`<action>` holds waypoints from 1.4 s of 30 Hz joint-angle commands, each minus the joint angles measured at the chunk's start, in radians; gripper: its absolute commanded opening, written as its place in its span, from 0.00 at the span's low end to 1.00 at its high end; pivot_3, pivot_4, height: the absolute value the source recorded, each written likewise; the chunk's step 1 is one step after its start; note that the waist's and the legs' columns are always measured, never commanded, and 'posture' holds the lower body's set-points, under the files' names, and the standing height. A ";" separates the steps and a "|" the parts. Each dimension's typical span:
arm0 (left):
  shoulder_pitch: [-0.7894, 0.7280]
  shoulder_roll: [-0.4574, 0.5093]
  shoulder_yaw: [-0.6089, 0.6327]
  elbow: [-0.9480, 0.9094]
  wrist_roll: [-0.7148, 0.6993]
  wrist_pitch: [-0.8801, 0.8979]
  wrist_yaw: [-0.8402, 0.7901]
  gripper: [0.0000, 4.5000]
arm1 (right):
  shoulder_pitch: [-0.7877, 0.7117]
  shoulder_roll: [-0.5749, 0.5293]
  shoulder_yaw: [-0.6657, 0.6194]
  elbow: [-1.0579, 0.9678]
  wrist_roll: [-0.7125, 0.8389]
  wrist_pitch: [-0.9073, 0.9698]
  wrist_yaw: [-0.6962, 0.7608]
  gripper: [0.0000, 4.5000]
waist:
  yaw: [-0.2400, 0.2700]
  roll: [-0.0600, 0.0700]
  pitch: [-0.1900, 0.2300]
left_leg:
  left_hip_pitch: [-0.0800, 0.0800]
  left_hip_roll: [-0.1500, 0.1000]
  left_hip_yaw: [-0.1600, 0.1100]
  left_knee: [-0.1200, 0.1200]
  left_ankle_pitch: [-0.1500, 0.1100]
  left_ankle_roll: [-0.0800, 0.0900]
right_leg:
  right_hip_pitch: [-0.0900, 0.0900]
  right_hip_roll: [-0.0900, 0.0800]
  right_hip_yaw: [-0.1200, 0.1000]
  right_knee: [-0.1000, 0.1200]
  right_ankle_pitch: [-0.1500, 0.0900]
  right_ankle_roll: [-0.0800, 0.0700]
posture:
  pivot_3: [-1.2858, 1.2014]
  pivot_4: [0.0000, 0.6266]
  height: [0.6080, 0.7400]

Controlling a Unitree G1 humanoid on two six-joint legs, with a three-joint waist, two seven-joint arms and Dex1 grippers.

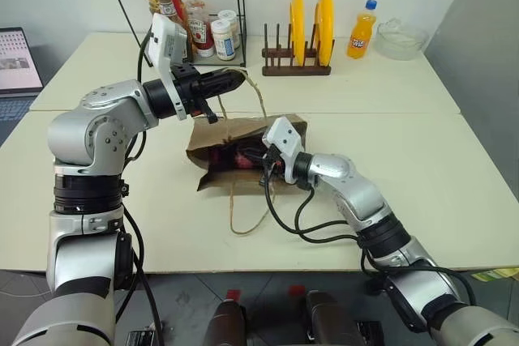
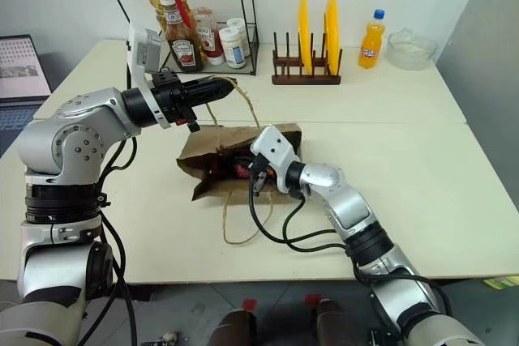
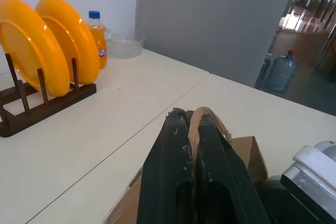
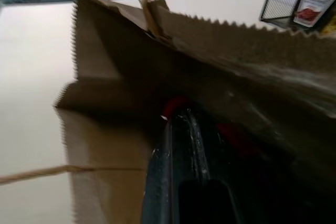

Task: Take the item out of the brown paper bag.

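Cola bottle [image 1: 235, 157] lies inside the brown paper bag [image 1: 243, 131], and I see it as a patch of red and dark through the bag's open mouth. I am working over a pale cream bench [image 1: 422, 168] made of panels pushed together, with a white wall behind and a grey partition on the right.

My right end effector [image 4: 181, 129] is pushed into the bag's mouth, its fingers pressed together, with red showing just past their tips; I cannot tell whether they touch the bottle. My left end effector [image 1: 231, 80] hangs above the bag, level, clamped on one twisted-paper handle [image 3: 202, 121] and holding that side of the mouth up. The second handle [image 1: 243, 208] trails loose on the bench, on the near side of my right end effector.

Well beyond both end effectors, against the wall, I count one wire rack [image 1: 231, 14] of condiment bottles including a ketchup bottle [image 1: 199, 34], one wooden stand [image 1: 296, 66] with two yellow plates [image 1: 324, 26], one orange soda bottle [image 1: 362, 32] and one clear bowl [image 1: 401, 38]. A laptop [image 1: 18, 62] sits far off beside my left arm.
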 commanded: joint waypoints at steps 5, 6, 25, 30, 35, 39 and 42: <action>-0.026 -0.012 0.005 -0.019 0.008 -0.035 -0.005 0.00 | -0.022 -0.059 0.077 0.010 -0.250 -0.109 -0.052 0.13 | 0.000 0.000 0.000 | 0.000 0.000 0.000 0.000 0.000 0.000 | 0.000 0.000 0.000 0.000 0.000 0.000 | 0.52 0.24 1.00; -0.027 -0.015 0.003 -0.013 0.012 -0.039 -0.006 0.00 | -0.025 -0.060 0.080 0.023 -0.266 -0.116 -0.049 0.20 | 0.000 0.000 0.000 | 0.000 0.000 0.000 0.000 0.000 0.000 | 0.000 0.000 0.000 0.000 0.000 0.000 | 0.52 0.24 1.00; -0.029 -0.022 0.010 -0.015 0.014 -0.044 -0.010 0.00 | -0.141 -0.052 0.164 0.301 -0.523 -0.172 -0.013 0.99 | -0.001 0.000 0.000 | 0.000 0.000 0.000 0.001 0.000 0.000 | 0.000 0.000 0.000 0.001 0.000 0.000 | 0.52 0.24 1.00; -0.025 -0.027 0.010 -0.026 0.010 -0.042 -0.005 0.00 | -0.162 -0.045 0.163 0.351 -0.542 -0.184 -0.010 0.96 | -0.001 0.000 0.000 | 0.002 0.000 0.000 0.001 0.000 0.000 | 0.002 0.000 0.000 0.001 0.000 0.000 | 0.52 0.24 1.00; -0.024 -0.028 0.010 -0.028 0.011 -0.043 -0.002 0.00 | -0.167 -0.055 0.148 0.343 -0.552 -0.202 -0.007 0.72 | -0.001 0.000 0.000 | 0.003 0.000 0.000 0.001 0.000 0.000 | 0.002 0.000 0.000 0.003 0.000 0.000 | 0.52 0.24 1.00; -0.020 -0.030 0.010 -0.031 0.013 -0.045 0.000 0.00 | -0.153 -0.070 0.127 0.281 -0.543 -0.211 0.002 0.72 | 0.000 0.000 0.000 | 0.003 0.000 0.000 0.001 0.000 0.000 | 0.002 0.000 0.000 0.003 0.000 0.000 | 0.52 0.24 1.00; -0.017 -0.027 -0.009 -0.012 0.055 -0.071 0.016 0.00 | -0.124 -0.086 0.097 0.159 -0.501 -0.206 0.044 0.72 | 0.001 0.000 0.000 | 0.002 -0.001 0.000 0.001 0.000 0.000 | 0.002 -0.001 0.000 0.003 0.000 0.000 | 0.52 0.24 1.00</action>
